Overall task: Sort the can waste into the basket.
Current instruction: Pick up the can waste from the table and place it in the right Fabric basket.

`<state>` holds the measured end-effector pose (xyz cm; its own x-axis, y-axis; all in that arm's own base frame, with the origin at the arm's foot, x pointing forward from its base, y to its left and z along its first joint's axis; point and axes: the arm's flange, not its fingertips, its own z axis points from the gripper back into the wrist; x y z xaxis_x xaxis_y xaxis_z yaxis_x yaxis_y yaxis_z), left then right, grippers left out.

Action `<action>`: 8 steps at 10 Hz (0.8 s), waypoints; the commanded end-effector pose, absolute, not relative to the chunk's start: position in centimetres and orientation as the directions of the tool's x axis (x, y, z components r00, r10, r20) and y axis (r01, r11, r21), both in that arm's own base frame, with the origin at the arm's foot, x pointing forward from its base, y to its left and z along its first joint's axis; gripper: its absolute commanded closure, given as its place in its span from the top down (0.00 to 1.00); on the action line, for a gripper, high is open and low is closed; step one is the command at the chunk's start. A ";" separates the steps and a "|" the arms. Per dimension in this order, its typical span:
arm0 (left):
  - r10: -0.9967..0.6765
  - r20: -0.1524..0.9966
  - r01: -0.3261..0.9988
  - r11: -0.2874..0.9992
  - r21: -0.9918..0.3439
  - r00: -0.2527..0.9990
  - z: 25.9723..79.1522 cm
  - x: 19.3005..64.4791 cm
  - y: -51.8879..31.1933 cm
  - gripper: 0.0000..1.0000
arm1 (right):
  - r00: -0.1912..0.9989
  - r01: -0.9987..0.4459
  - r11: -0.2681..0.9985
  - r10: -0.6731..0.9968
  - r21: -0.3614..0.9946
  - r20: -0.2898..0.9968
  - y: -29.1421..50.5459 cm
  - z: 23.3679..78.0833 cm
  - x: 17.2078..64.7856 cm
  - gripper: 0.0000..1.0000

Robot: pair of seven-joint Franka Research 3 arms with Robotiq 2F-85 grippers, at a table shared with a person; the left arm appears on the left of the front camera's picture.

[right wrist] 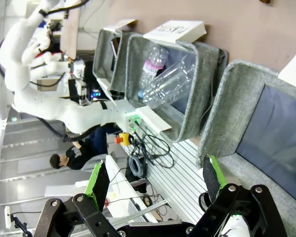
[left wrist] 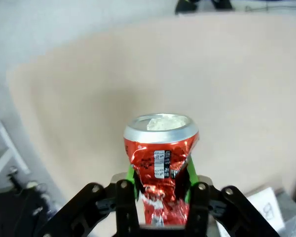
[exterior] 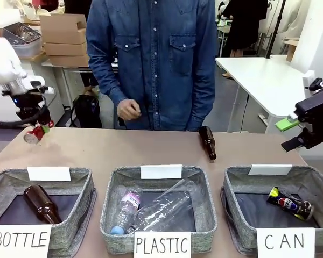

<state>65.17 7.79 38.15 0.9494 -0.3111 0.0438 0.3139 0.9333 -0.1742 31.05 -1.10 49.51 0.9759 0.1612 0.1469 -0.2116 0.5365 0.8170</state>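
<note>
Left gripper (left wrist: pixel 162 174) is clenched on the red can (left wrist: pixel 160 158): crushed waist between the pads, silver top past the fingertips, held off the table, presumably for carrying. The CAN basket (exterior: pixel 242 180) sits far across from those fingers, under the right gripper (exterior: pixel 290 134), which is spread with nothing in it. Dark can (exterior: pixel 289 202) is inside. Brown bottle (exterior: pixel 208 142) and the right gripper could obstruct.

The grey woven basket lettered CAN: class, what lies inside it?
One dark blue-black metal drink can lies on its side inside the grey woven basket. The white CAN card and the front wall hide the near part of its floor.
</note>
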 end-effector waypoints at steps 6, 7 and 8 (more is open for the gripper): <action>-0.802 0.388 0.878 0.476 -0.044 0.454 53.9 33.7 3.5 0.00 | 0.972 -0.227 0.535 0.174 0.814 0.157 -1.3 49.7 31.0 1.00; -0.747 0.445 0.832 0.555 0.010 0.493 53.6 33.9 4.2 0.00 | 0.972 -0.227 0.535 0.174 0.814 0.157 -1.3 49.7 31.0 1.00; -0.789 0.300 0.838 0.539 -0.080 0.536 54.5 35.9 1.9 0.00 | 0.972 -0.227 0.535 0.174 0.814 0.157 -1.3 49.7 31.0 1.00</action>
<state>32.78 3.17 54.60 0.4859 -0.7896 0.3747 0.8568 0.5149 -0.0261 31.04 -1.15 49.53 0.9761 0.1603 0.1467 -0.2109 0.5366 0.8171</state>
